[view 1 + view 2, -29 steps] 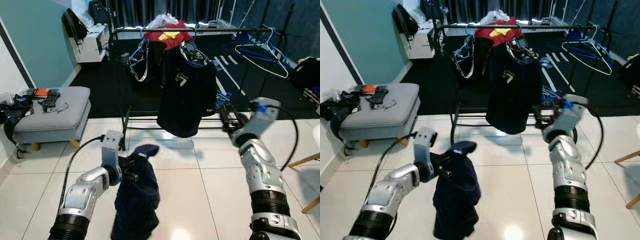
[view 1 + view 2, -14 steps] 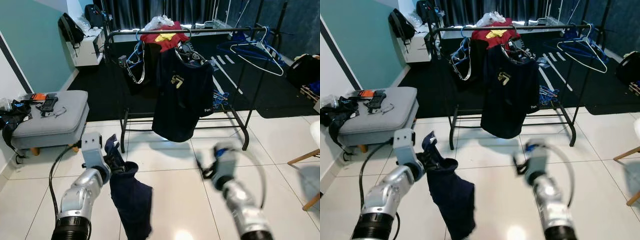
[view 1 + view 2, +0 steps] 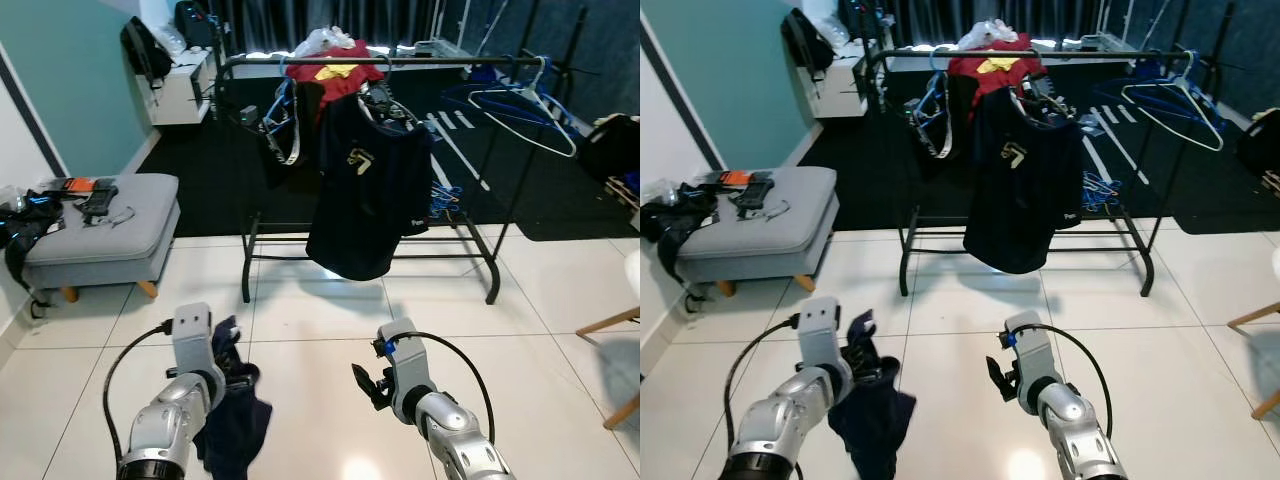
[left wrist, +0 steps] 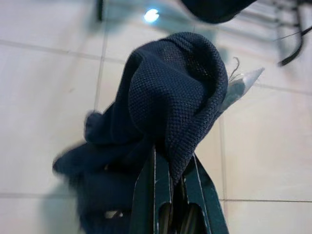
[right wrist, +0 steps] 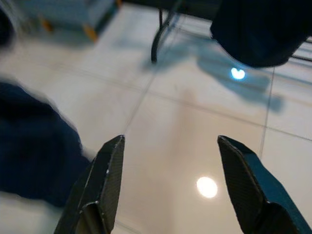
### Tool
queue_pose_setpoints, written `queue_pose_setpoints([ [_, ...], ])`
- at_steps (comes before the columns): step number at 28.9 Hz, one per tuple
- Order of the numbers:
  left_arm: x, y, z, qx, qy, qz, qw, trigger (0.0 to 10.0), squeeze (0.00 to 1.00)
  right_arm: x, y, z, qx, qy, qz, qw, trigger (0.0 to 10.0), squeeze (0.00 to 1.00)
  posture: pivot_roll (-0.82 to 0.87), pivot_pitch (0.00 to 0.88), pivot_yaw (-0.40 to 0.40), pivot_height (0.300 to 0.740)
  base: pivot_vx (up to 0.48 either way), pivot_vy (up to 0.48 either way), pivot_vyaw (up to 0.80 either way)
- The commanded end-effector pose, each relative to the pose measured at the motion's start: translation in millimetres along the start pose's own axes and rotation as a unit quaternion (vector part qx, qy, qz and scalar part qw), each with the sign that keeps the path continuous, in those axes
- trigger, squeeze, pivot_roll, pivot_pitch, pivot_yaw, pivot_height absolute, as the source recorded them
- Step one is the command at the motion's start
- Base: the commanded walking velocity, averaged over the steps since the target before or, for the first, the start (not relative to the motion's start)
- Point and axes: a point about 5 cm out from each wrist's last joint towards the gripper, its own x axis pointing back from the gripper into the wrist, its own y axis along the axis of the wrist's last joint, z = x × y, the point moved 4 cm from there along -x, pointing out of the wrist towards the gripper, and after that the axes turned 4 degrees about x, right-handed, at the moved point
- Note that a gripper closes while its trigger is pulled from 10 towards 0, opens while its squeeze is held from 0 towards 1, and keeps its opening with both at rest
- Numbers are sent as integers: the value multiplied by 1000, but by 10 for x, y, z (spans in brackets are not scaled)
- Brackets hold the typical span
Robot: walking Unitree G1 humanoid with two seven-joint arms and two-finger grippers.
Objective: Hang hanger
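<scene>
Head views: both my arms have dropped low since a second ago, away from the clothes rack; hanging looks interrupted. Left wrist view: left gripper clamped on the dark garment, pale label protruding just beyond the jaws. Right wrist view: right gripper spread wide, empty, garment off to one side.

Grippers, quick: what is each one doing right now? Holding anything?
Left gripper: shut on the dark blue garment, held low over the tiled floor.
Right gripper: open, holding nothing, low above the floor.
</scene>
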Motion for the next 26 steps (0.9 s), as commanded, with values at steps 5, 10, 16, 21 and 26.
queue_pose_setpoints([
  [5, 89, 538, -491, -7, -140, -66, 988, 10000, 0, 92, 657, 368, -19, 159, -160, 974, 10000, 0, -7, 49, 41, 740, 0, 0, 0],
  [10, 165, 793, -681, -37, -187, -91, 977, 10000, 0, 133, 667, 516, -20, 239, -150, 959, 10000, 1000, 0, 43, 57, 740, 0, 0, 0],
  [16, 291, 975, -888, -55, -249, -107, 961, 10000, 0, 32, 570, 364, 27, 201, -113, 973, 10000, 192, -4, 35, 63, 740, 0, 0, 0],
  [21, 362, 1022, -973, -64, -281, -107, 952, 10000, 0, 3, 626, 222, 38, 170, -121, 977, 10000, 0, -4, 33, 79, 740, 0, 0, 0],
  [26, 410, 1074, -1064, -72, -304, -109, 944, 10000, 0, 22, 788, 133, 41, 165, -153, 973, 10000, 0, -7, 35, 89, 740, 0, 0, 0],
])
